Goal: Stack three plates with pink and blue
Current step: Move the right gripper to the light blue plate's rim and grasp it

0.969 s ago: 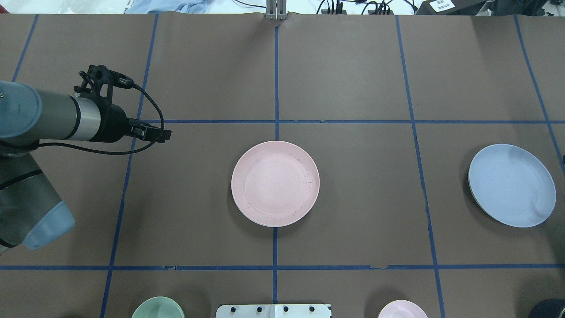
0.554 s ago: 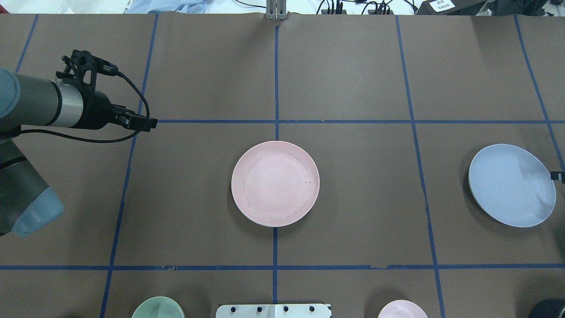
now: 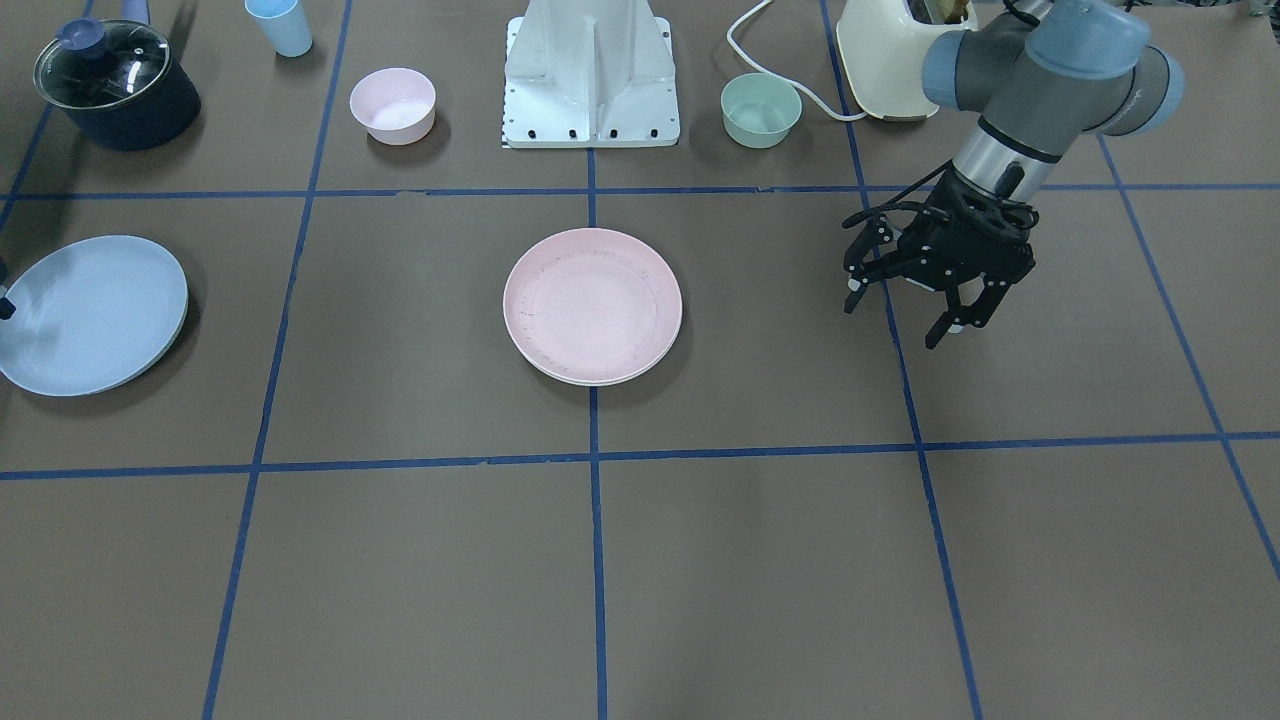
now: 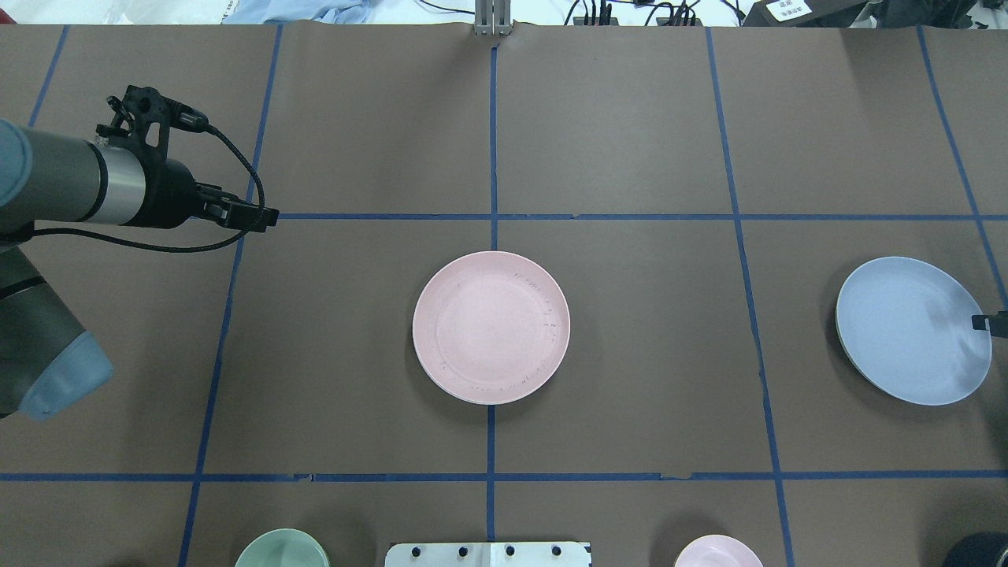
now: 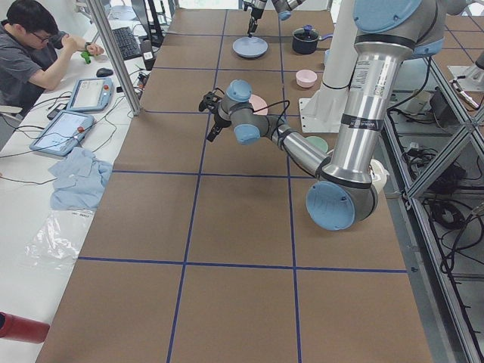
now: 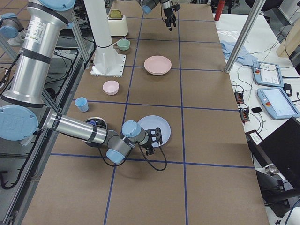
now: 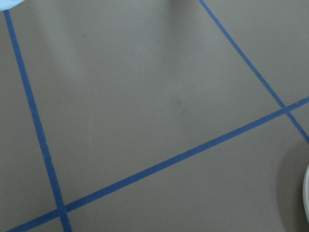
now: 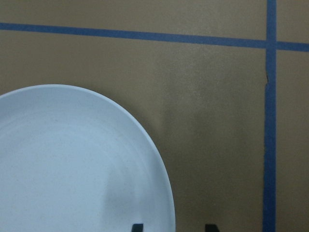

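Observation:
A pink plate (image 4: 491, 327) (image 3: 592, 305) lies at the table's middle. A blue plate (image 4: 912, 329) (image 3: 90, 313) lies at the robot's far right. My right gripper (image 8: 174, 227) is half open and closing. One fingertip is over the blue plate's (image 8: 72, 164) edge and the other is outside it. Only the gripper's tip (image 4: 988, 323) shows in the overhead view, at the plate's right rim. My left gripper (image 3: 900, 318) (image 4: 264, 215) is open and empty. It hangs above bare table well off to the pink plate's side.
Along the robot's side stand a green bowl (image 3: 760, 108), a pink bowl (image 3: 392, 104), a blue cup (image 3: 278, 25), a lidded pot (image 3: 115, 85), a toaster (image 3: 895, 40) and the white base (image 3: 590, 75). Blue tape lines cross the brown table.
My left gripper has drawn back to the left, away from the pink plate. My right gripper's tip has come into view at the blue plate's right rim.

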Motion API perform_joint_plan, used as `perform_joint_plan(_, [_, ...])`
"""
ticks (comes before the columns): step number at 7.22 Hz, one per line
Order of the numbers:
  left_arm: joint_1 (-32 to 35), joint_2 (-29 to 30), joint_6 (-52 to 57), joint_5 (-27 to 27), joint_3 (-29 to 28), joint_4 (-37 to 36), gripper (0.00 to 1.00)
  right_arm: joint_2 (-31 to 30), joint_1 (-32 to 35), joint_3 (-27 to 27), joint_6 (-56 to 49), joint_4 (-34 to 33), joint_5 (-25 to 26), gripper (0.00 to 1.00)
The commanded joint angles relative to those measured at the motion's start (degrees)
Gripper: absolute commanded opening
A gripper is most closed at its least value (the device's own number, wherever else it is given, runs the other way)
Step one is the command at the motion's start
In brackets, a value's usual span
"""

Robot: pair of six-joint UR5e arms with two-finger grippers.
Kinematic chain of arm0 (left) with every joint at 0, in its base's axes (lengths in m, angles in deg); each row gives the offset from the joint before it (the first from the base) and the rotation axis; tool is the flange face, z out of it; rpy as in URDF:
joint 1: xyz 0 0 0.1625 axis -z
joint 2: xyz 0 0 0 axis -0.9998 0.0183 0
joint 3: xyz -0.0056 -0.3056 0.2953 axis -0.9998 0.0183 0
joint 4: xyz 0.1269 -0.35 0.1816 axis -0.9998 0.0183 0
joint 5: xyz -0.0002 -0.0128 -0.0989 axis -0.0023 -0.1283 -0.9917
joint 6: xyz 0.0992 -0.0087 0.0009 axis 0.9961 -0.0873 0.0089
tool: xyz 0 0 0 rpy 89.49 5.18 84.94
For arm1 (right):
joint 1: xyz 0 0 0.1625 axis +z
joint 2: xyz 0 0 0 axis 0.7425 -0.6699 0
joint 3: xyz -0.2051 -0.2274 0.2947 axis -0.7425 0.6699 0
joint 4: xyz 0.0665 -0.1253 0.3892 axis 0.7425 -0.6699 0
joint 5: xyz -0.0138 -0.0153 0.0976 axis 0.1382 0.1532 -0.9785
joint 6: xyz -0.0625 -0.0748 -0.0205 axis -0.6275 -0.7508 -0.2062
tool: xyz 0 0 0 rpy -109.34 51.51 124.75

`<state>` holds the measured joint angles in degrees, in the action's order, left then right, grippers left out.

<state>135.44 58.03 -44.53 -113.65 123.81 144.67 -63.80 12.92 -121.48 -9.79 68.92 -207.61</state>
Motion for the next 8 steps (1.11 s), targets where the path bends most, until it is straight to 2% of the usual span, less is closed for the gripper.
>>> perform_joint_plan(1, [0.01,0.0,-0.01,0.05,0.01,0.0,1.0,0.03,-1.1,1.0,0.01,0.01,0.02,0.42])
perform_joint_plan(2, [0.01,-0.09,-0.01,0.05,0.1,0.0,1.0,0.03,-1.54,1.17,0.01,0.01,0.02,0.34])
perform_joint_plan(3, [0.01,-0.09,-0.01,0.05,0.1,0.0,1.0,0.03,-1.54,1.09,-0.08,0.1,-0.06,0.0])
perform_joint_plan(5, [0.01,-0.18,-0.1,0.05,0.01,0.0,1.0,0.55,-1.45,-0.13,1.75,0.18,-0.33,0.0])
perform_joint_plan(6, [0.01,-0.18,-0.1,0.05,-0.16,0.0,1.0,1.43,-1.45,-3.36,7.16,-0.25,-0.33,0.0])
perform_joint_plan(7, [0.01,-0.52,-0.01,-0.12,-0.08,0.0,1.0,4.92,-1.37,-4.35,12.0,-0.69,-0.68,0.0])
perform_joint_plan(8, [0.7,-0.79,0.08,-0.21,-0.08,0.0,1.0,11.48,-1.45,-4.62,19.97,-2.87,-0.77,0.0])
